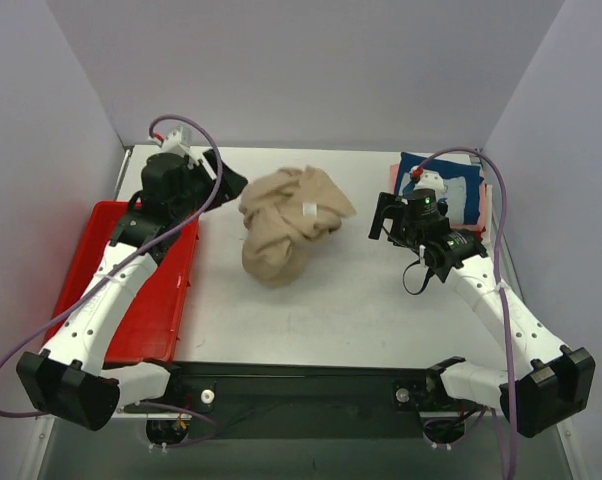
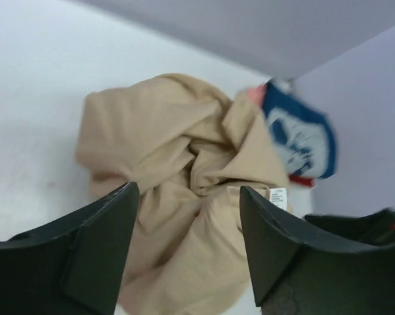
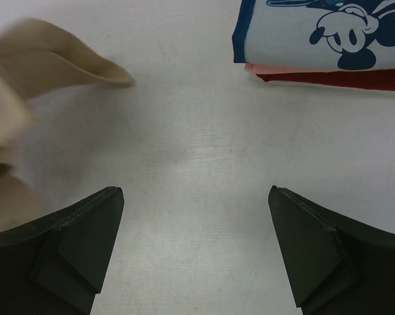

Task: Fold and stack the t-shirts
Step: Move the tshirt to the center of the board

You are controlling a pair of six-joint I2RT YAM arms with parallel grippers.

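Observation:
A crumpled tan t-shirt is in the air over mid-table, its white label up. It also shows in the left wrist view and at the left edge of the right wrist view. A folded stack sits at the back right: the navy cartoon-print shirt on top, over a pink shirt and a red shirt. My left gripper is open and empty, just left of the tan t-shirt, which shows between its fingers. My right gripper is open and empty above bare table, between tan t-shirt and stack.
A red plastic tray lies at the left under my left arm. White walls close the table at the left, back and right. The right arm's dark wrist shows in the left wrist view.

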